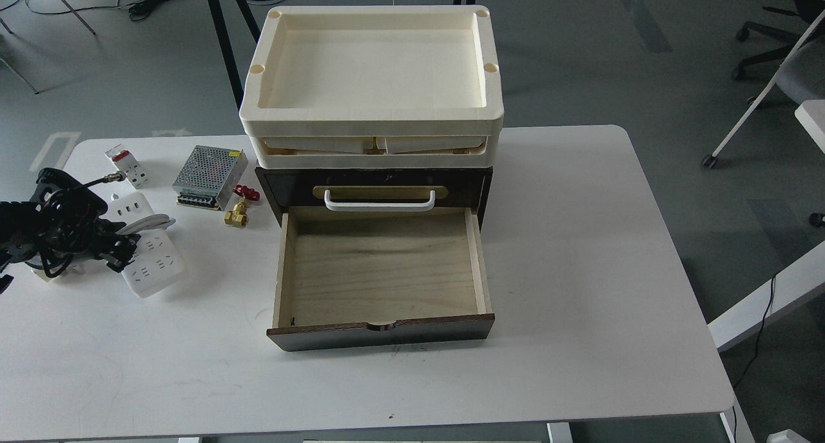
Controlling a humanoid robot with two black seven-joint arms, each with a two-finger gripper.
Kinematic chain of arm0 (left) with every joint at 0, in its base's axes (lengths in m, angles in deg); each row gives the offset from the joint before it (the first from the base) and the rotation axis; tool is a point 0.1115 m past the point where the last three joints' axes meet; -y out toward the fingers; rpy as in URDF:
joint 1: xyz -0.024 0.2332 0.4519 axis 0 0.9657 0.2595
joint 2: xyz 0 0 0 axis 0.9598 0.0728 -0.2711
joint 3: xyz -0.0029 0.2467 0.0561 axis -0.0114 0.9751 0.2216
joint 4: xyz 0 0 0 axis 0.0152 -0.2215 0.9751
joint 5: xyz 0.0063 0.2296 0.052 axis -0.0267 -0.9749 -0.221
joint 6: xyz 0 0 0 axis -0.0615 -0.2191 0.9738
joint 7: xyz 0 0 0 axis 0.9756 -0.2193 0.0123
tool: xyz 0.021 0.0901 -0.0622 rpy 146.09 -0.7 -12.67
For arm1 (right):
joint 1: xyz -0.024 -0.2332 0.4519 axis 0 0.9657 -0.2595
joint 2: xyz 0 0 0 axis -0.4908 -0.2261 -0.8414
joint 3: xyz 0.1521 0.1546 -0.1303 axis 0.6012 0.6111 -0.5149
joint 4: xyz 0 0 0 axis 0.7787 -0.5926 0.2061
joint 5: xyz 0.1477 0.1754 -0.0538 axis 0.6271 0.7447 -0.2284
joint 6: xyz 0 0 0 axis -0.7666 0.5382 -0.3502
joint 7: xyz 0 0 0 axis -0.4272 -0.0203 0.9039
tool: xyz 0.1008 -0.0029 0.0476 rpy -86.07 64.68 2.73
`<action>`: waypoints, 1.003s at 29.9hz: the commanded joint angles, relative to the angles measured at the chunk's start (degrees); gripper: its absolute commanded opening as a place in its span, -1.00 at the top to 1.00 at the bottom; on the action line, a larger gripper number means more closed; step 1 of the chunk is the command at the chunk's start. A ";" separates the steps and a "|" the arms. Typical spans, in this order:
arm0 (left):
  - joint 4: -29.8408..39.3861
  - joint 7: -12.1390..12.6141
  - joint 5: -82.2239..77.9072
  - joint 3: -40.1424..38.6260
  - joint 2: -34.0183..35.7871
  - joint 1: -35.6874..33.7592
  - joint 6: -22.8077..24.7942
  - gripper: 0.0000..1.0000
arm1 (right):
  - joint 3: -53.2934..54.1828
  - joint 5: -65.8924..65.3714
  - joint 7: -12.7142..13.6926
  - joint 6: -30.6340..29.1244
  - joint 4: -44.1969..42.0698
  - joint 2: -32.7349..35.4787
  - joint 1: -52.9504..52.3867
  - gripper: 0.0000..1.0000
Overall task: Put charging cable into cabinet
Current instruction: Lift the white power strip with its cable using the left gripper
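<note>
My left gripper (119,253) sat at the far left of the table (580,269), right at the strip (151,262). It was dark and bunched up, so I could not tell if its fingers were open or closed, or if they had the strip yet. My right arm was not in the picture.

The strip was a white block with sockets on top. It was left of the cabinet (374,185) and well apart from it. Its thick white cord (151,222) curled beside it, just behind my gripper.

I think the block would be hard and a bit heavy, and its smooth sides could slip. The cord would be soft and floppy, so it could hang down and drag, or catch on the drawer's edge. The best place to hold looked like the long sides of the block, near the middle, not the cord.

The drawer (380,269) was pulled out, and I saw nothing in it. A tray (374,117) sat on top of the cabinet.

My arm hid the left part of the strip and most of the cord. I could not see the plug or how far the cord went.
</note>
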 commanded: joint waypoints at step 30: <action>65.46 0.00 23.64 1.22 49.78 -4.29 14.23 1.00 | -0.06 0.00 -0.09 0.00 -0.04 -0.09 1.08 -1.00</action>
